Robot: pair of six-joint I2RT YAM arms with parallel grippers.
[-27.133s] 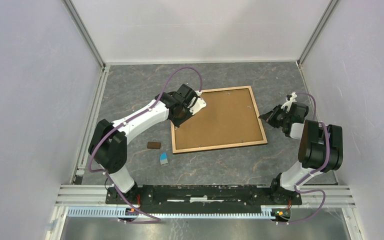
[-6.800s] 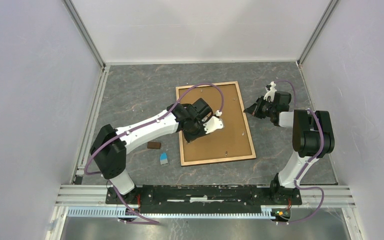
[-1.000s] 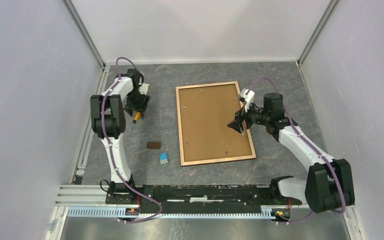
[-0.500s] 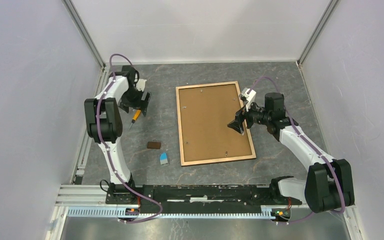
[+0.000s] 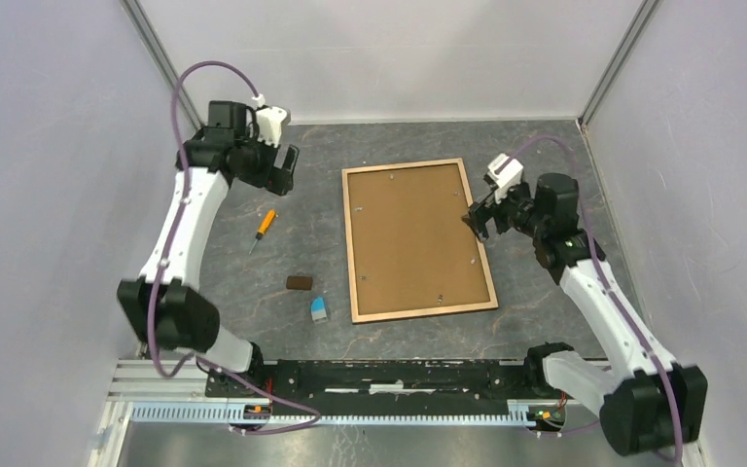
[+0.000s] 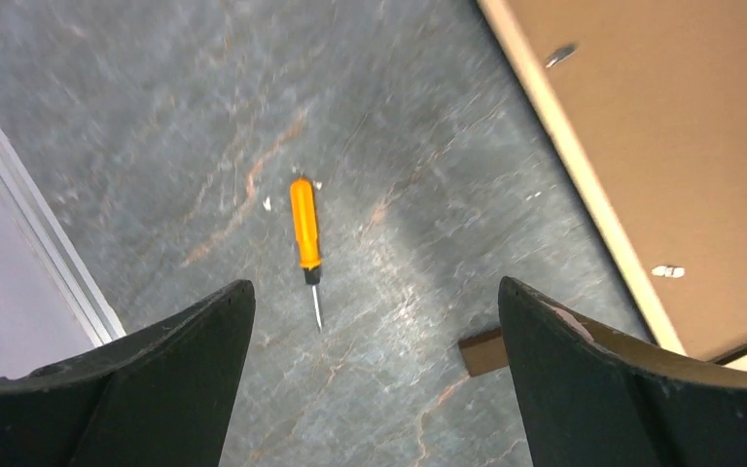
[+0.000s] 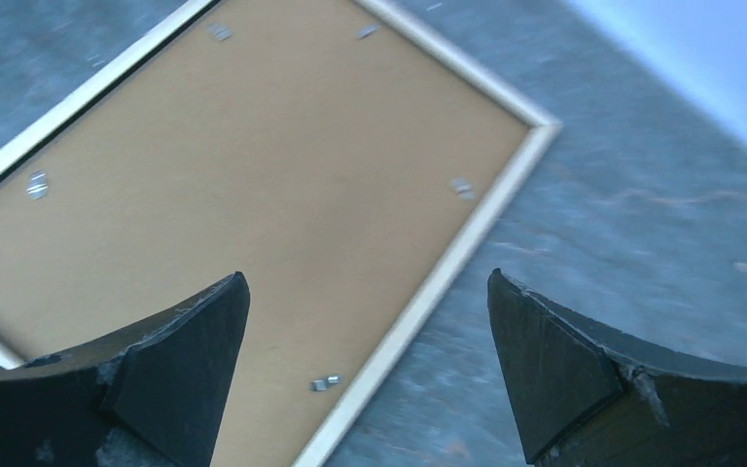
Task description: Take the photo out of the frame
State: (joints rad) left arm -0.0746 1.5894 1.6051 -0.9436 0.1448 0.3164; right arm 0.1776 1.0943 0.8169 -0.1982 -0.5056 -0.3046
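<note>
The frame (image 5: 413, 238) lies face down mid-table, brown backing board up inside a light wood rim. The photo is hidden under that board. My left gripper (image 5: 285, 167) hangs open high over the far left of the table, nothing between its fingers; its wrist view looks down on the frame's (image 6: 681, 136) left edge. My right gripper (image 5: 478, 220) is open high above the frame's right edge, empty. In the right wrist view the rim (image 7: 428, 282) runs between the open jaws, with small metal clips (image 7: 326, 382) on the board.
An orange-handled screwdriver (image 5: 266, 225) lies on the table left of the frame, below the left gripper (image 6: 374, 302) in its wrist view. A small brown block (image 5: 299, 283) and a blue-white object (image 5: 319, 309) sit near the frame's near-left corner. Walls enclose three sides.
The left gripper opened, leaving the screwdriver on the table, and that arm rose and swung toward the back. The right gripper opened wider and drew back to the frame's right edge.
</note>
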